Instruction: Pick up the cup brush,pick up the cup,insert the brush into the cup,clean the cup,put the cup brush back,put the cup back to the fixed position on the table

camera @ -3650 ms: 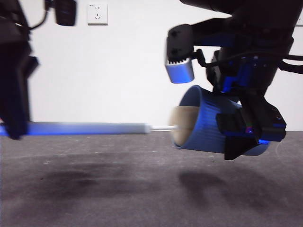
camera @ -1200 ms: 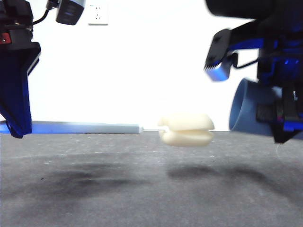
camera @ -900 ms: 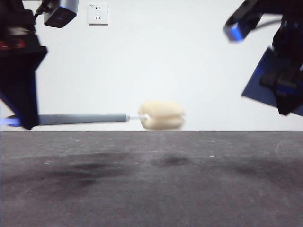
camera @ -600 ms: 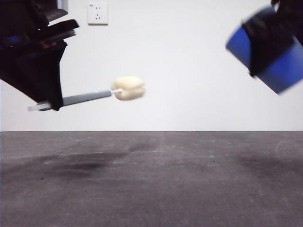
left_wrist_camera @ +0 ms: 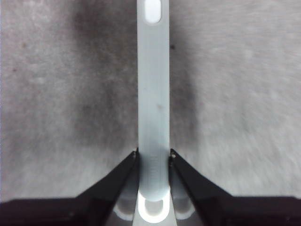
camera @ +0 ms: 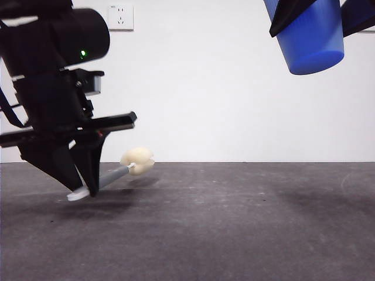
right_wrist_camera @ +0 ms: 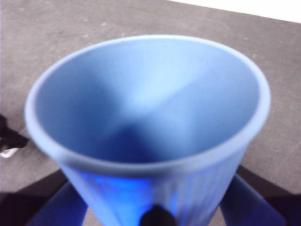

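My left gripper is shut on the grey handle of the cup brush, low over the table at the left. The brush slants, its white end down by the table surface and the cream sponge head a little higher. In the left wrist view the handle runs straight out from between the two jaws of the left gripper. High at the upper right, the blue ribbed cup hangs with its base down in my right gripper. The right wrist view looks into the cup's mouth, and the right gripper clasps its wall.
A white wall with a socket stands behind the table's far edge. Dark grey table surface stretches between and below the two arms.
The brush came out of the cup and both arms drew apart. My left gripper has gone down toward the table with the brush; my right gripper has lifted the cup and turned it upright.
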Robot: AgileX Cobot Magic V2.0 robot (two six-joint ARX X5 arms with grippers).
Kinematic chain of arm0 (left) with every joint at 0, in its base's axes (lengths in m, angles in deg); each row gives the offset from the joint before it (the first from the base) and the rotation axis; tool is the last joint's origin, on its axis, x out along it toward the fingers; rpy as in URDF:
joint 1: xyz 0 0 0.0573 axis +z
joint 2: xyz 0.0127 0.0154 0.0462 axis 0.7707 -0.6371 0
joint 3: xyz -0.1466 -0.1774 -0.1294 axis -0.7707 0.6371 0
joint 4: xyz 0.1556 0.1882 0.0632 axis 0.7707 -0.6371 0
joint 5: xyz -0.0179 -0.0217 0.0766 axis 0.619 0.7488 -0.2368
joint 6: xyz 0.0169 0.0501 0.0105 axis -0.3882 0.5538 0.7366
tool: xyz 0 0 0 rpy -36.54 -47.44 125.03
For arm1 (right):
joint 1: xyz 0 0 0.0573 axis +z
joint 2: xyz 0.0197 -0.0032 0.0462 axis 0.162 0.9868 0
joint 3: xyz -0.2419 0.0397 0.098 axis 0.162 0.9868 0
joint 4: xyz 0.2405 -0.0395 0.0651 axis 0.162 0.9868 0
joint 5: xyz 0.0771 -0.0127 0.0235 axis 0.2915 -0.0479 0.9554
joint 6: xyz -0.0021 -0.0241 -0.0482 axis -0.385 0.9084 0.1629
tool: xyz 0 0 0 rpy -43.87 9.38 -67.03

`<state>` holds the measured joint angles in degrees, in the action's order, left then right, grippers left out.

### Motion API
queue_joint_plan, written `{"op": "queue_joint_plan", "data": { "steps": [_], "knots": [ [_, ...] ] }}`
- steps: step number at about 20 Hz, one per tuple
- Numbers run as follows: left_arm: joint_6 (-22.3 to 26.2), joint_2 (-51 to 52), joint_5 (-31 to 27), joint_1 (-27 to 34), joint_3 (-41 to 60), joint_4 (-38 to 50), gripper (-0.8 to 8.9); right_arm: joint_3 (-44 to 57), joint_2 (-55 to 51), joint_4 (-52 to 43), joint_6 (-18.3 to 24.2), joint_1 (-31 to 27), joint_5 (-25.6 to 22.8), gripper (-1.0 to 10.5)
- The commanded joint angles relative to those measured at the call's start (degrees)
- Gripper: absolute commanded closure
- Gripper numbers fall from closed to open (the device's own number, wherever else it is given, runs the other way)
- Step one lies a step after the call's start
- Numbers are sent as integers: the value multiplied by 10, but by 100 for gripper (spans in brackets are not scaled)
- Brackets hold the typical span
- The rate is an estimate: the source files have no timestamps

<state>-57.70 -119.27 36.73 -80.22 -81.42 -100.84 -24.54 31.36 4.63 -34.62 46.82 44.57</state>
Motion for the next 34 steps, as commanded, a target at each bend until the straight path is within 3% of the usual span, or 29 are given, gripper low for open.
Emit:
{"op": "queue_joint_plan", "data": {
  "steps": [1,11,12,13,15,20,24,28,30,34],
  "knots": [
    [-13,-14,-6,-3,-1,24,822,-2,-3,-6,-7,1,1,964],
    [-25,-75,-5,-11,-1,46,809,-2,-3,-6,-7,1,1,964],
    [-25,-75,-5,-13,-1,47,787,-2,-3,-6,-7,1,1,964],
    [-25,-75,-4,-15,-1,49,704,-2,-3,-6,-7,1,1,964],
    [-25,-75,0,-17,-1,45,459,-2,-2,-6,-7,1,1,964],
    [-19,-61,24,-17,-1,26,428,-2,30,-30,-7,0,1,964],
    [3,-7,27,-17,-1,21,428,21,76,-136,-7,-2,2,964],
    [40,78,31,-17,-1,-19,429,72,143,-266,-7,-29,57,964],
    [55,129,31,-17,-1,-43,429,103,183,-336,0,-42,60,964],
    [59,228,45,-17,-1,-72,429,134,268,-457,8,-78,112,964]
  ]
}}
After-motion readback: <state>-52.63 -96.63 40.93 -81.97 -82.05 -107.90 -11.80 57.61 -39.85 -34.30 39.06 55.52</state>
